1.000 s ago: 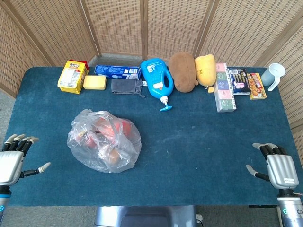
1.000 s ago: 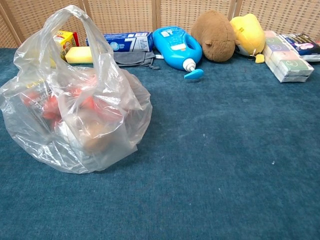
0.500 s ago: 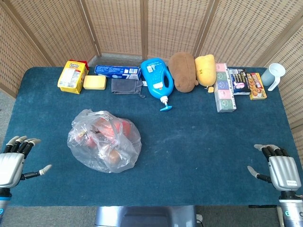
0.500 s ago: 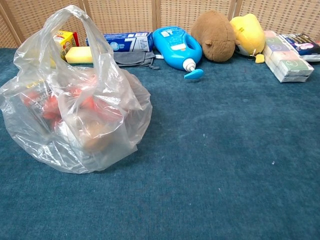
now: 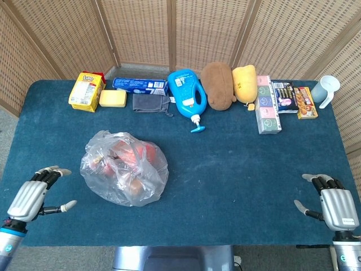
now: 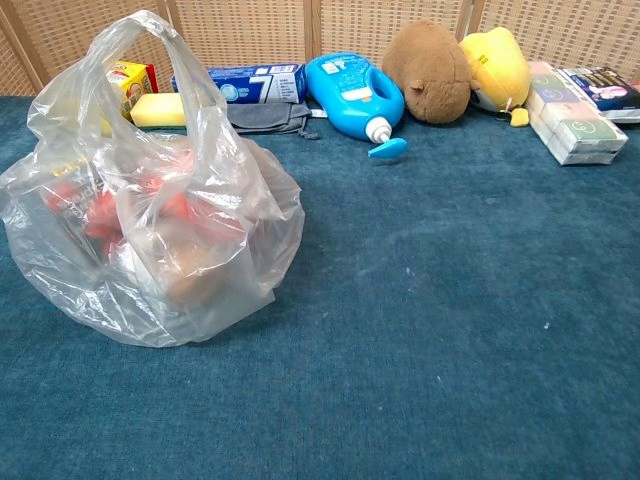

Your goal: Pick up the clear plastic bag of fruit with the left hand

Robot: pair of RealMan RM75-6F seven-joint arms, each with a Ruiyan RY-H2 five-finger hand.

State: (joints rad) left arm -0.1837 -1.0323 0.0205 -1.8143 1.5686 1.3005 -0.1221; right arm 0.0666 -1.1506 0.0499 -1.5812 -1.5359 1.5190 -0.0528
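Head view: both hands cut off at the wrist by the lower edge. Chest view: neither hand seen at all.

Left hand [image 5: 35,197] raised at the near left corner of the counter [image 5: 237,164], fingers apart, thumb out to the side, holding nothing, near the bag but clear of it. Right hand [image 5: 333,202] at the near right corner, fingers likewise apart and empty, well apart from everything else.

One clear plastic bag of fruit [image 5: 124,167] resting on the counter left of centre, just right of the left hand. Contents blurred by crumpled film: red and tan rounded shapes, number impossible to count. From the chest camera, bag [image 6: 150,215] cut off at the left edge, one handle loop standing upright.

Along the far edge, one of each, left to right: yellow box [image 5: 86,91], yellow sponge [image 5: 112,98], blue packet [image 5: 140,84], grey cloth [image 5: 150,103], blue detergent bottle [image 5: 188,96], brown plush toy [image 5: 219,84], yellow plush toy [image 5: 244,83], stack of pastel boxes [image 5: 267,105], dark snack packet [image 5: 285,96], red-and-yellow packet [image 5: 305,102], pale measuring cup [image 5: 328,89]. Print on the packets too small to read. Yellow box partly hidden behind the bag in the chest view; measuring cup outside that frame.
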